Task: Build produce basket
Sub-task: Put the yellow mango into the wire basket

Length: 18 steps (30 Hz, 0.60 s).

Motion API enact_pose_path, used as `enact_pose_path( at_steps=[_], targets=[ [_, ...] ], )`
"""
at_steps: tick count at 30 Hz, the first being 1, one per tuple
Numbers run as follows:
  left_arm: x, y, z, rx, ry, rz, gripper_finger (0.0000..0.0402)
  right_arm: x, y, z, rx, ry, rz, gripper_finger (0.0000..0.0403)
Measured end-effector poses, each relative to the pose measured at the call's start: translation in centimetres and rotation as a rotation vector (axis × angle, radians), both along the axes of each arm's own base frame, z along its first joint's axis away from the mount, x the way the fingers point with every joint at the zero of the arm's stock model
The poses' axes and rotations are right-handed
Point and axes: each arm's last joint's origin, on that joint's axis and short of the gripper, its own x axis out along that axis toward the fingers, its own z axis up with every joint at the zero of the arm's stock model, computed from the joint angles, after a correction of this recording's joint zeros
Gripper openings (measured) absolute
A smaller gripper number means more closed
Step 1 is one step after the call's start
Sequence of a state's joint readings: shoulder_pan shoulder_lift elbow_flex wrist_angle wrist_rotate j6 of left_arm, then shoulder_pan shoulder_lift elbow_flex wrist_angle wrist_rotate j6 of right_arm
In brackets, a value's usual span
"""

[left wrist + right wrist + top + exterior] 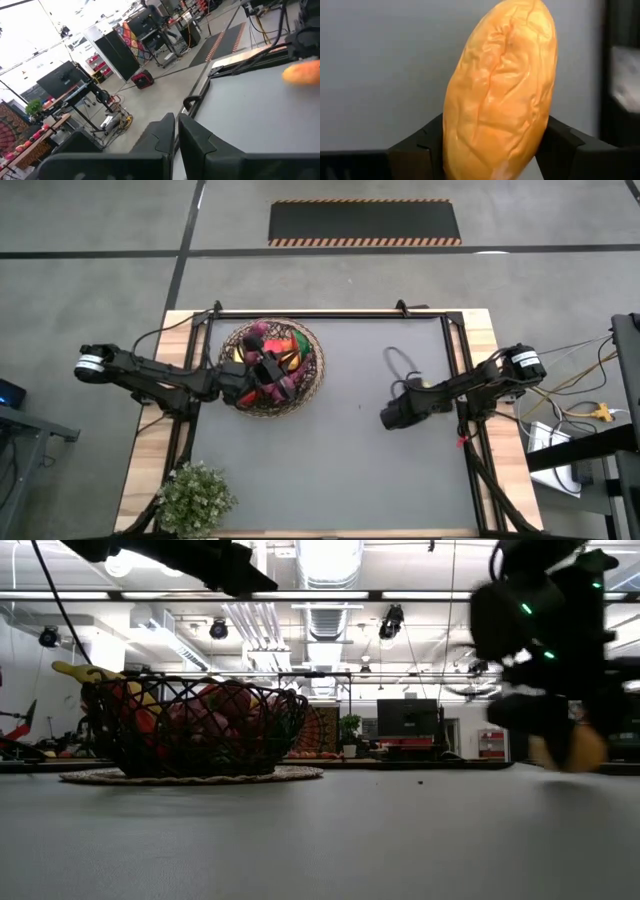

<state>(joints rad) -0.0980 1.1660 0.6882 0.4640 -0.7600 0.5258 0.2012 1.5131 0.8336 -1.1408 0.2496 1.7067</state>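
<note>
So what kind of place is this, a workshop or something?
Probably a robotics lab or workshop: two robot arms work at a framed table, with ceiling ducts overhead and monitors on stands behind.
</note>
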Motion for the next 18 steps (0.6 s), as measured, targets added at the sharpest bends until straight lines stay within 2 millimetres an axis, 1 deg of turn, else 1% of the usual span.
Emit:
enact_pose_path(
  at_steps=[3,5,8,10,13,16,18],
  targets=[
    [-0.2,-0.3,-0.8,-0.029,0.001,-0.016,0.0006,2.7,0.8,0.6,-0.005,-0.134,0.357,0.0208],
    [-0.5,-0.6,-1.4,-0.056,-0.005,-0.046,0.0006,4.6,2.0,1.0,-0.029,-0.238,0.648,0.0208],
    [-0.9,-1.4,-1.8,-0.102,-0.021,-0.172,0.0006,6.4,3.8,1.6,-0.083,-0.353,0.962,0.0208],
    [-1.2,-2.0,-2.1,-0.133,-0.024,-0.305,0.0006,7.4,4.7,2.0,-0.132,-0.439,1.097,0.0208],
    [-1.9,-3.0,-2.1,-0.182,-0.031,-0.573,0.0006,8.2,5.7,2.1,-0.225,-0.565,1.269,0.0208],
    [-2.4,-3.7,-1.8,-0.269,-0.045,-0.845,0.0006,8.4,6.4,1.9,-0.343,-0.717,1.428,0.0208],
    [-2.5,-4.0,-1.7,-0.326,-0.056,-0.958,0.0006,8.4,6.5,2.0,-0.449,-0.857,1.522,0.0208]
  ],
)
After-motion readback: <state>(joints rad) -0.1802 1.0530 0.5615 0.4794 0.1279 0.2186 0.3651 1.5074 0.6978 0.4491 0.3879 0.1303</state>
